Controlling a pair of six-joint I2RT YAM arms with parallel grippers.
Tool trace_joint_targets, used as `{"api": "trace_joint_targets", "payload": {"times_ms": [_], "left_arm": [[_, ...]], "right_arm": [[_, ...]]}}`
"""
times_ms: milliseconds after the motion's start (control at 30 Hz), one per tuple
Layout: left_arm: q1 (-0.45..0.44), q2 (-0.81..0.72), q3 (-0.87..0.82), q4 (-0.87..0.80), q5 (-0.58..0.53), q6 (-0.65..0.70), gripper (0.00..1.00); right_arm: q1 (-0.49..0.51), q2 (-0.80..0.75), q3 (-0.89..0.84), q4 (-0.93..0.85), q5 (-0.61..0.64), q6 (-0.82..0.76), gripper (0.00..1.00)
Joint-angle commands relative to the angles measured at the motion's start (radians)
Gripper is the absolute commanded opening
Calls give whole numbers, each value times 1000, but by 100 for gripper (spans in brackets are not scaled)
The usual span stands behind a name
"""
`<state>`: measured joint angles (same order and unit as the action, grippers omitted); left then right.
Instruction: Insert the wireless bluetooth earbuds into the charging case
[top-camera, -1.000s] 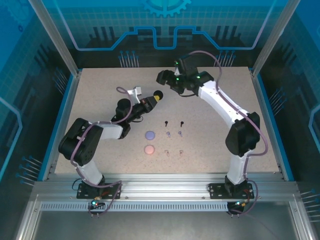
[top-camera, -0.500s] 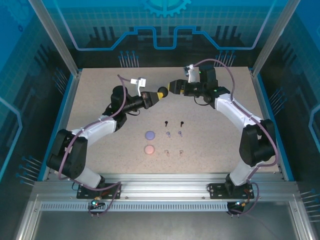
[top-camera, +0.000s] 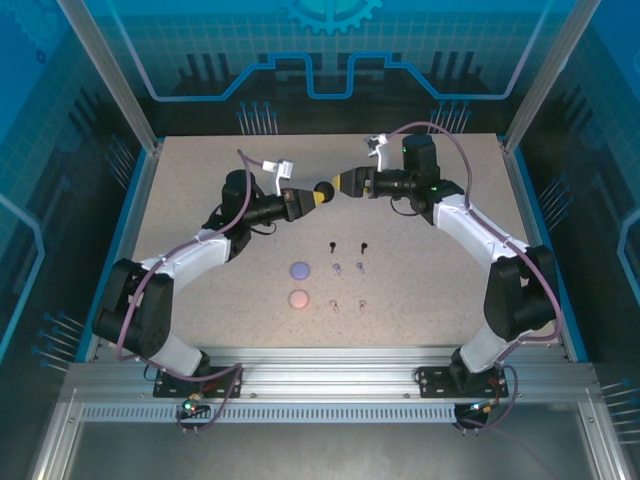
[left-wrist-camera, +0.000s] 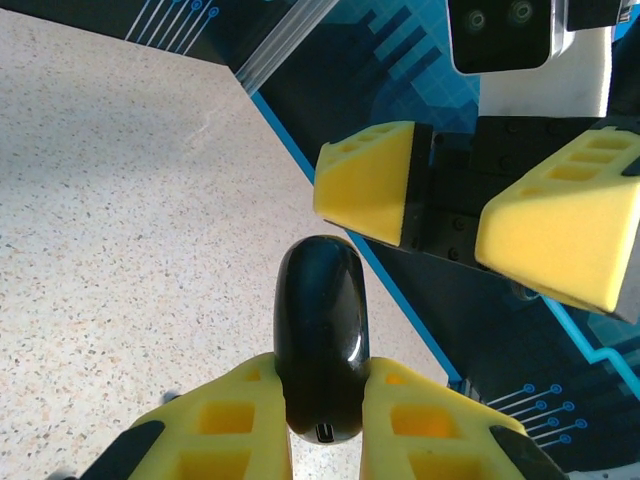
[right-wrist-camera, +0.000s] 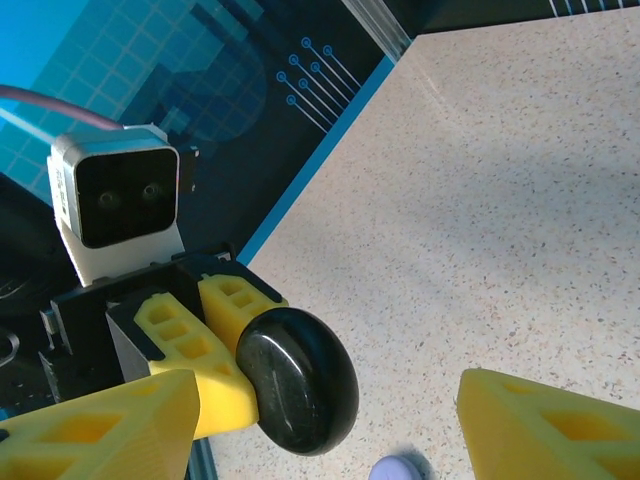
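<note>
Six earbuds (top-camera: 337, 267), three pairs, lying on counter (top-camera: 430, 300); shapes too small to make out. One black case (left-wrist-camera: 320, 340), lower edge hidden between pads (left-wrist-camera: 420, 425) of left tool (left-wrist-camera: 322, 405), clenched on it, aloft. Opposite, right tool (left-wrist-camera: 455, 215) spread wide, touching nothing.

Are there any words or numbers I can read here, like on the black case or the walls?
No text can be read anywhere.
On the black case in the left gripper: nothing, just plain gloss.
On the back wall: a gear drawing, no letters.
On the lavender case and pink case on the table: too small to tell.
</note>
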<state>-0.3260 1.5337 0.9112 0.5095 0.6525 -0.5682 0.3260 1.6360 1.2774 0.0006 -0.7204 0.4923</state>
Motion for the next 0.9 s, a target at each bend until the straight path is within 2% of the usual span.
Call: {"api": "trace_joint_targets", "payload": {"times_ms": [0, 267, 533, 867], "left_arm": [[6, -20, 41, -6, 39, 30, 0], [6, -33, 42, -7, 42, 27, 0], [5, -58, 37, -2, 54, 22, 0], [6, -59, 33, 15, 55, 13, 0]], "right_arm": [[23, 21, 24, -2, -36, -33, 69], [42, 79, 58, -19, -13, -39, 62], [1, 112, -1, 26, 24, -3, 53], [-38, 97, -48, 41, 18, 21, 51]]}}
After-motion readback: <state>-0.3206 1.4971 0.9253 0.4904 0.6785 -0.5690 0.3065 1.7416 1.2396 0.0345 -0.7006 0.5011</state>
